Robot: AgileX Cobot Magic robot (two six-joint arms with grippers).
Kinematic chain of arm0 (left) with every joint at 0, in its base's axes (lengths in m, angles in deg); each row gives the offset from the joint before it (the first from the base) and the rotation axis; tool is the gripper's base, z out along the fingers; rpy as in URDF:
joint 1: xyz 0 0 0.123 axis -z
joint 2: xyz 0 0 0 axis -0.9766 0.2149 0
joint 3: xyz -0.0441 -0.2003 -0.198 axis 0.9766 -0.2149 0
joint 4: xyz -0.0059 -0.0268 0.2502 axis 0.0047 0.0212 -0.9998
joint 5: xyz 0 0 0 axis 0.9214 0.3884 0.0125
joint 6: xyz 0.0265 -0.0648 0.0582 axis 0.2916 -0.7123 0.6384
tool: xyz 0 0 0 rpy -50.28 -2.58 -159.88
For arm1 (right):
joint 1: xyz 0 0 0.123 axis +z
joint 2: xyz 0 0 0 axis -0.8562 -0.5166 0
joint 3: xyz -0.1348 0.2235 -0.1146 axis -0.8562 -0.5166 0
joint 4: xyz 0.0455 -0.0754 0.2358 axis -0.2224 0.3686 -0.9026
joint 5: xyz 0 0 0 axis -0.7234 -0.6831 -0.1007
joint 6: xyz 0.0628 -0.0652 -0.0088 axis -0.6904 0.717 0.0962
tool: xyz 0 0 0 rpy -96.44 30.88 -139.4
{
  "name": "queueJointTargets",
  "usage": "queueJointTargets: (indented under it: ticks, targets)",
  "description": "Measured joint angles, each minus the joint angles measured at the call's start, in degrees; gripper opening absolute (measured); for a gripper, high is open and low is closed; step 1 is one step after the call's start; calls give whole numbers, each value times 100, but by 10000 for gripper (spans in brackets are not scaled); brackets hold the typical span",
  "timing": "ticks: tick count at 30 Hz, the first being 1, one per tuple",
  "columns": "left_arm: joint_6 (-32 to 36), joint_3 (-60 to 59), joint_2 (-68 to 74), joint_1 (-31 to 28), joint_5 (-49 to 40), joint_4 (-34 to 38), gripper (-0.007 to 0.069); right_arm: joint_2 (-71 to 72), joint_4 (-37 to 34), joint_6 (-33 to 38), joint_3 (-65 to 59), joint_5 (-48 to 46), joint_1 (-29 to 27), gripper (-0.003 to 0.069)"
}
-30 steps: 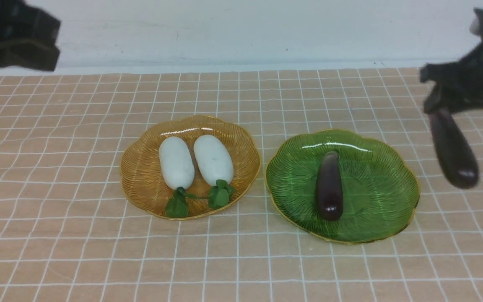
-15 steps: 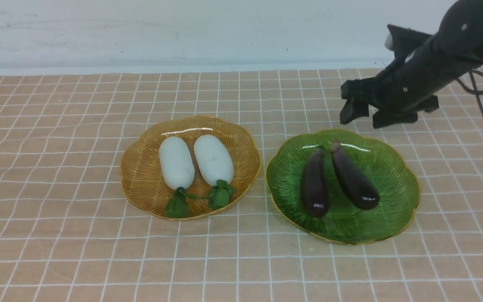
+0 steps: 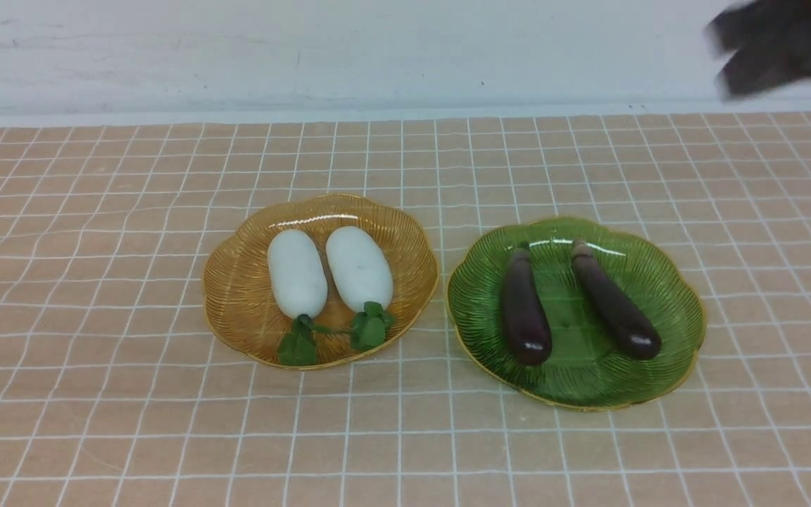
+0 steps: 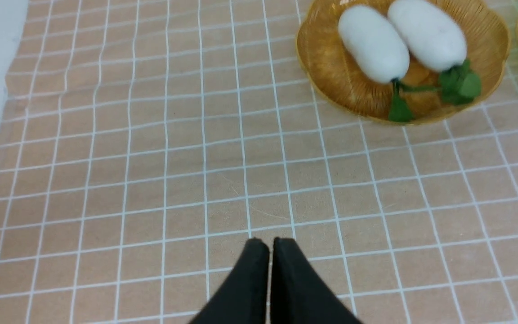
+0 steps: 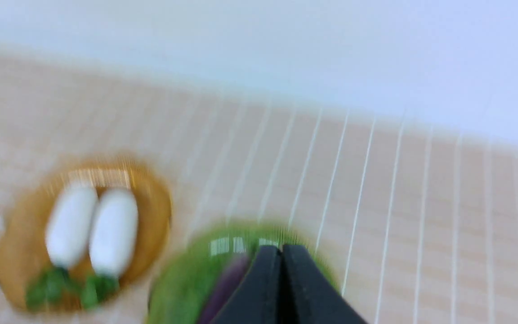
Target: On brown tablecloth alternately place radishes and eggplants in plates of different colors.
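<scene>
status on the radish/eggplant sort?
Done: both radishes lie in the amber plate, both eggplants in the green plate. In hand: nothing; left gripper and right gripper are shut, empty. Left: no placing that I can see, perhaps just parking the right arm.

No text, label, brand, number or sign can be read in any of the three views.
</scene>
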Motion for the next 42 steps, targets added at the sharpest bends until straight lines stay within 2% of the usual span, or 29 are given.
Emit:
queueJointTargets:
  ticks: [6, 8, 10, 15, 20, 29, 36, 42]
  targets:
    - [-21, -516, -33, 0, 546, 76, -4, 2143, 1, -61, -1908, 1722, 0, -15]
    - [-26, -629, -33, 0, 682, 116, -4, 3334, -19, -97, -3178, 3008, 0, -15]
    - [-26, -717, -33, 0, 861, 122, -4, 4174, -19, -109, -4114, 3882, 0, -15]
    - [-28, -775, -33, 0, 1245, 128, -4, 5185, -45, -186, -5408, 4718, 0, -15]
    - [-33, -775, -33, 0, 1410, 142, -4, 5835, -59, -235, -6203, 4984, 0, -15]
    - [-16, -807, -468, 0, 1597, 164, -4, 5964, -40, -235, -6387, 5098, -6, -15]
    - [10, -1374, -1563, 0, 2453, 176, -4, 5964, -30, -235, -6387, 5100, -10, -15]
    - [-174, -2201, -2170, 0, 3686, 202, -4, 5964, -19, -235, -6387, 5100, -17, -15]
